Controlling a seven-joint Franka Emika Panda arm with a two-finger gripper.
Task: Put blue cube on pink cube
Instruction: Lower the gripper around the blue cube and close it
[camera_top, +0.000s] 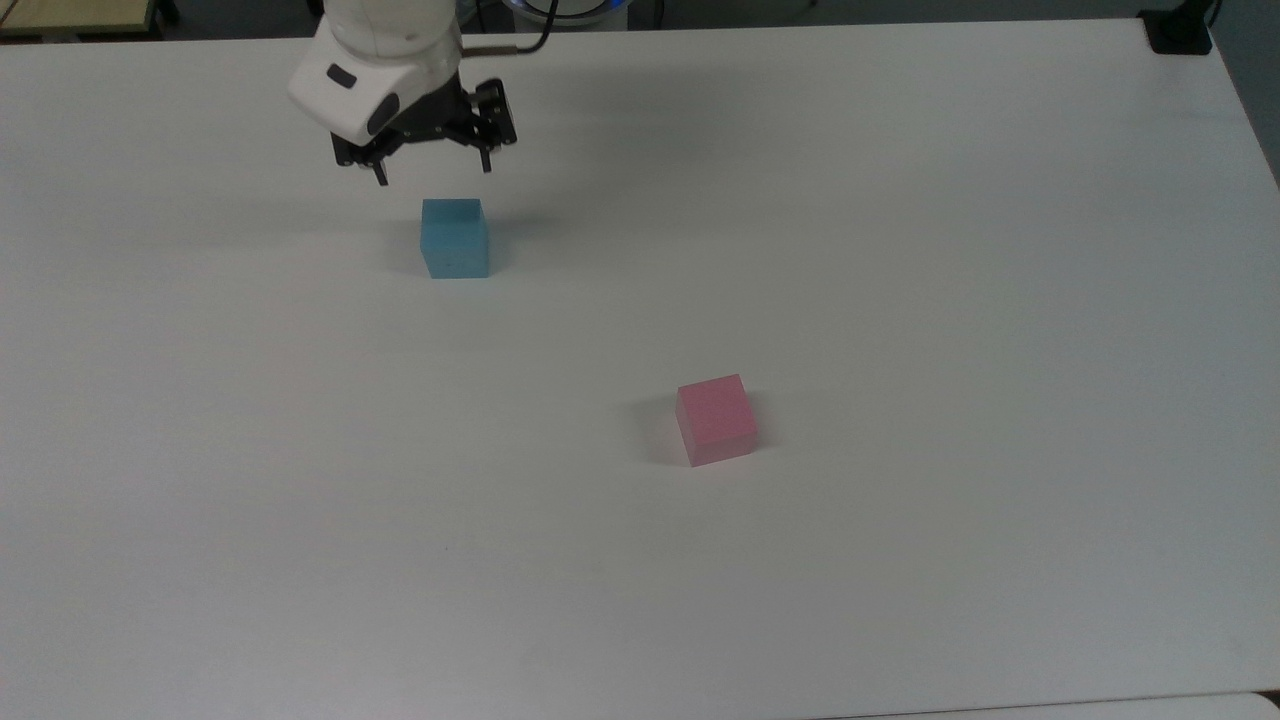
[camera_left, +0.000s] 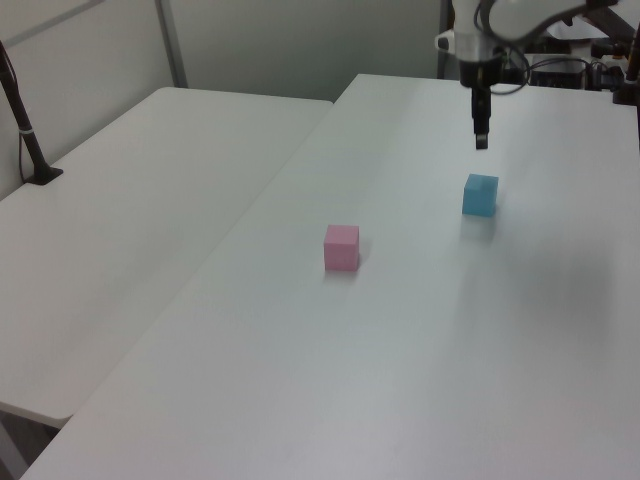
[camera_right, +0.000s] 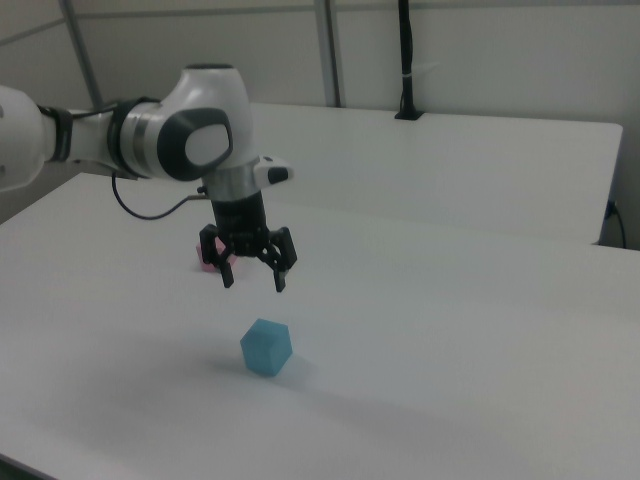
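The blue cube (camera_top: 455, 238) (camera_left: 480, 195) (camera_right: 266, 347) rests flat on the white table (camera_top: 900, 250), toward the top view's upper left. Lower and to the top view's right sits the pink cube (camera_top: 716, 419) (camera_left: 341, 247), which in the right view peeks out behind the gripper as a pink cube (camera_right: 208, 260). My gripper (camera_top: 432, 172) (camera_left: 480, 140) (camera_right: 254, 280) hangs above the blue cube, a little clear of it. Its fingers are spread wide and hold nothing.
A second white table (camera_left: 150, 200) adjoins on the left view's left, with a black pole mount (camera_left: 30, 150) on it. A black clamp (camera_top: 1180, 30) sits at the top view's upper right corner. Cables and equipment (camera_left: 570, 60) lie behind the arm.
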